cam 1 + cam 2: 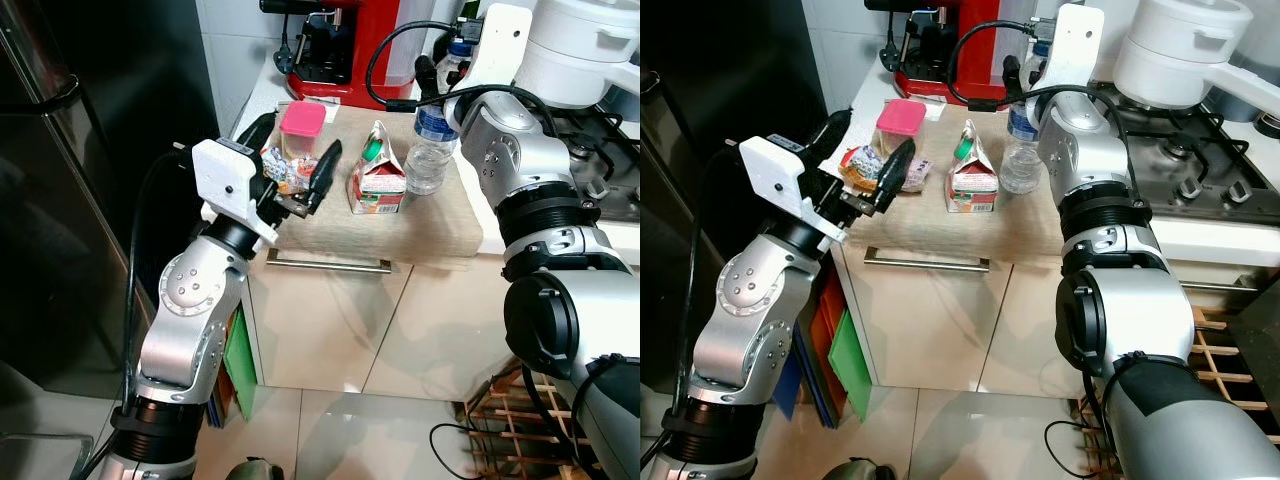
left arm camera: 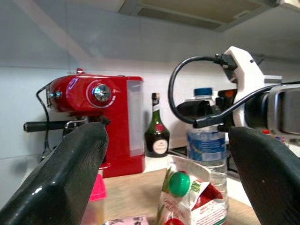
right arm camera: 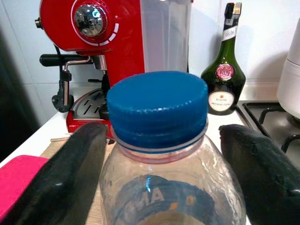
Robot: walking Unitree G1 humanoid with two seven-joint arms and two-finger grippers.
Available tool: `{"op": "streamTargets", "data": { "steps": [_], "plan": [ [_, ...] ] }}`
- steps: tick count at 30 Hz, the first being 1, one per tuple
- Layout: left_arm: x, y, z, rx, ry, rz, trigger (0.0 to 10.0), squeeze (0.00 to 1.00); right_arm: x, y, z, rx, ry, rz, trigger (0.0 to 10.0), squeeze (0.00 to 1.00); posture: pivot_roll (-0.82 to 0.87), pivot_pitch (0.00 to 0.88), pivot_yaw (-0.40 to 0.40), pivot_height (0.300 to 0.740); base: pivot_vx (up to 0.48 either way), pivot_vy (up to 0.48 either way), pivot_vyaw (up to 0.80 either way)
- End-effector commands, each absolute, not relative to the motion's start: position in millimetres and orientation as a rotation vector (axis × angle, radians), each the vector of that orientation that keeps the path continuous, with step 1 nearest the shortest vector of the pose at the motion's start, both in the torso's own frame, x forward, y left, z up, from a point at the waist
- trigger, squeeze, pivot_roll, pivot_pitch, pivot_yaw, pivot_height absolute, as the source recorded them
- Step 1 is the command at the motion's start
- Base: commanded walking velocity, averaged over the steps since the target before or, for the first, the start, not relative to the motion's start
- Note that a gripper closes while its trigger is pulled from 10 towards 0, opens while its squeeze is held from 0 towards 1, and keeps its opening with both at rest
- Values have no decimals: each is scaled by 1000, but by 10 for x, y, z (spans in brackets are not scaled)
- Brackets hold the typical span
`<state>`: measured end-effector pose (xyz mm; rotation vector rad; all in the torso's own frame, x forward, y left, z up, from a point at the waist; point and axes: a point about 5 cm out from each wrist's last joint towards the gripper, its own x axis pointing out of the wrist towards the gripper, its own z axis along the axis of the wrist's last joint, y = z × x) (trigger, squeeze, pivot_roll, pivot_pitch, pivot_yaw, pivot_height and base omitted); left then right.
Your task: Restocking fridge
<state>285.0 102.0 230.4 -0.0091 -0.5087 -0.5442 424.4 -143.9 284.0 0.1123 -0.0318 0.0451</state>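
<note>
The water bottle stands upright on the counter, neck right between the right gripper's spread fingers, not clamped yet. Left gripper, also open, hovers over the snack packets, milk carton just beside.

Wooden counter: water bottle, carton, pink-lidded tub

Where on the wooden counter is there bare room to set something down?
Bare wood along the front edge of the counter, before the carton and water bottle. Crowded at the back left: pink-lidded container, snack packets, left gripper.
</note>
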Motion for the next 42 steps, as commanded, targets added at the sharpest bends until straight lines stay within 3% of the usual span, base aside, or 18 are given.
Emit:
{"op": "streamTargets", "data": {
  "steps": [1, 6, 19, 26, 32, 33, 35, 36, 37, 38, 41, 42],
  "plan": [
    [2818, 996, 2316, -14, -518, -567, 10000, 0, 4236, -1400, 2961, 93, -88, 60, 0, 0, 12, 0, -30, 740, 0, 0, 0],
    [2829, 1007, 2313, -16, -516, -561, 10000, 0, 4205, -1352, 3052, 52, -181, 81, 0, 0, 11, 0, -32, 740, 0, 0, 0],
    [2859, 983, 2232, -16, -470, -558, 10000, 0, 4191, -1384, 2995, 51, -191, 83, 0, 0, 3, 0, -33, 740, 0, 0, 0],
    [2909, 991, 2185, 24, -449, -500, 10000, 0, 4129, -1432, 3224, 3, -352, 87, 0, 0, -2, 0, -36, 740, 0, 0, 0],
    [2950, 1013, 2165, 40, -441, -443, 10000, 0, 3909, -1503, 3622, -154, -662, 64, 0, 0, -4, 0, -41, 740, 0, 0, 0],
    [2954, 1004, 2153, 26, -431, -434, 10000, 0, 3835, -1526, 3686, -174, -734, 49, 9804, 0, -3, 0, -44, 740, 0, 0, 0],
    [2956, 998, 2145, 16, -425, -427, 10000, 0, 3791, -1542, 3715, -181, -772, 38, 9804, 0, -3, 0, -46, 740, 0, 0, 0],
    [2965, 995, 2142, -29, -413, -406, 10000, 282, 3720, -1592, 3700, -169, -820, -6, 10000, 0, -1, 0, -49, 740, 0, 0, 0],
    [2965, 995, 2142, -29, -413, -406, 10000, 282, 3720, -1592, 3700, -169, -820, -6, 10000, 0, -1, 0, -49, 740, 0, 0, 0],
    [2966, 979, 2149, -53, -411, -399, 10000, 482, 3655, -1615, 3625, -164, -845, -40, 10000, 0, -2, 0, -48, 740, 0, 0, 0],
    [2967, 960, 2159, -70, -412, -391, 10000, 482, 3590, -1632, 3529, -161, -865, -70, 10000, 0, -2, 0, -48, 740, 0, 0, 0],
    [2964, 953, 2188, -59, -431, -396, 10000, 0, 3577, -1611, 3430, -155, -847, -75, 10000, 0, -11, 0, -35, 740, 0, 0, 0]
  ]
}}
